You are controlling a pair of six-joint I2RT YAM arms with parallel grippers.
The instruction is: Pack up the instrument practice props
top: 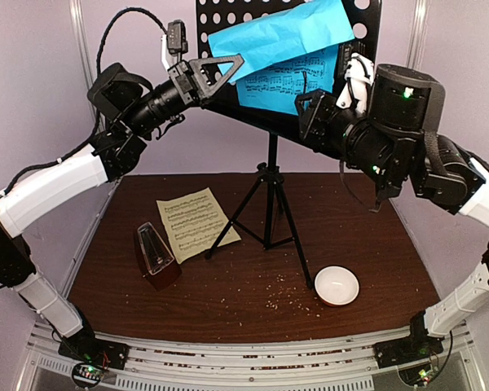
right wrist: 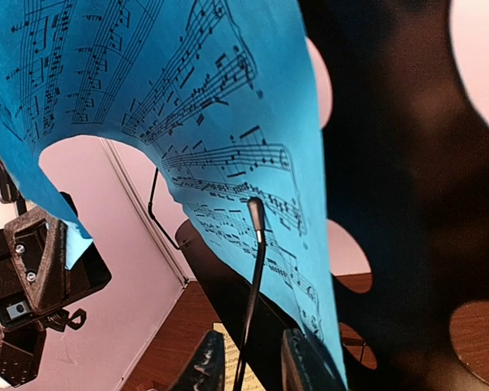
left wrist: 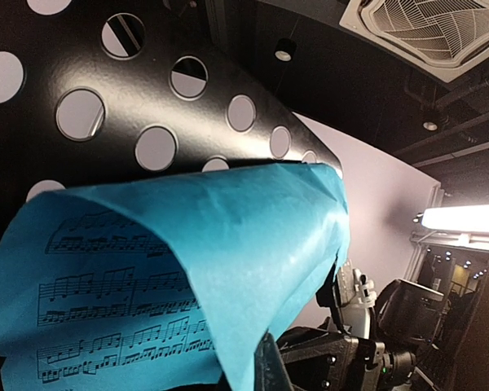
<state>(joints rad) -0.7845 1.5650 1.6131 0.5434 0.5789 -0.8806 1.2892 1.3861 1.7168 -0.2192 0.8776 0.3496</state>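
The black music stand (top: 269, 195) rises mid-table, its perforated desk (top: 228, 16) at the top. A bright blue music sheet (top: 285, 37) lies on the desk, its top half folded forward. My left gripper (top: 224, 69) is shut on that sheet's left edge; the paper (left wrist: 228, 244) drapes over its fingertip (left wrist: 270, 366). My right gripper (right wrist: 251, 366) is at the desk's lower right, jaws narrowly open on either side of the thin wire page holder (right wrist: 257, 244), apart from it. The pale yellow sheet (top: 196, 221) and the brown metronome (top: 155, 254) rest on the table to the left.
A small white bowl (top: 337, 285) sits front right beside a tripod leg. Brown crumbs (top: 281, 297) are scattered across the front of the wooden table (top: 375, 236). Pale walls close in on both sides. Both arms hang high, near the desk.
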